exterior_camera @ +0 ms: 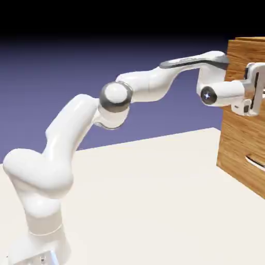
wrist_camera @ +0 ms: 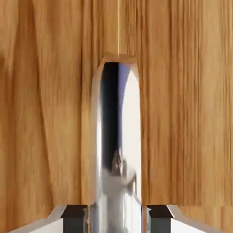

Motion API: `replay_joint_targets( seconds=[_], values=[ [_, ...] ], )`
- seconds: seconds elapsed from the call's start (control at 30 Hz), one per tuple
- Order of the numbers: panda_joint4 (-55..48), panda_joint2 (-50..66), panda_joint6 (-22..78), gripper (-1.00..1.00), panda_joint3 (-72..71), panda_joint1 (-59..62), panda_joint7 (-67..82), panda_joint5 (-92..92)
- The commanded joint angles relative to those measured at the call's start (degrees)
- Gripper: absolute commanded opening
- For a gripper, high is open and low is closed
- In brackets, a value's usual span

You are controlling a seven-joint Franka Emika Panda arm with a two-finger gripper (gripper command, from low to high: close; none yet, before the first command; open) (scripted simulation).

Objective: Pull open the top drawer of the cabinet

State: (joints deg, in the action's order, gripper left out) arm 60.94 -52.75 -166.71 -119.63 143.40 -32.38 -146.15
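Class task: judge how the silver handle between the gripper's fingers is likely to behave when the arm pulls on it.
The handle looks like polished metal, so it is probably stiff and won't bend. Its mirror-smooth, rounded surface may be slippery under the gripper, whose fingers close on it from both sides. Fixed to the drawer, it should slide outward with it, not roll or tip.

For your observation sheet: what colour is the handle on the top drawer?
Shiny silver, mirror-like metal. The handle shows best in the hand view, against the brown wood-grain top drawer.
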Motion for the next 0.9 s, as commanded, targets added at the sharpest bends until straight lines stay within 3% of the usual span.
replay_joint_targets(
  seconds=[0.0,0.53,0.87],
  values=[
    [2.1,0.9,0.6,-1.00,0.7,-1.3,1.5,-1.1],
    [35.1,16.5,9.4,-1.00,17.2,-27.7,20.7,-11.3],
    [50.4,21.7,12.1,-1.00,34.1,-48.5,27.1,-13.1]
  ],
)
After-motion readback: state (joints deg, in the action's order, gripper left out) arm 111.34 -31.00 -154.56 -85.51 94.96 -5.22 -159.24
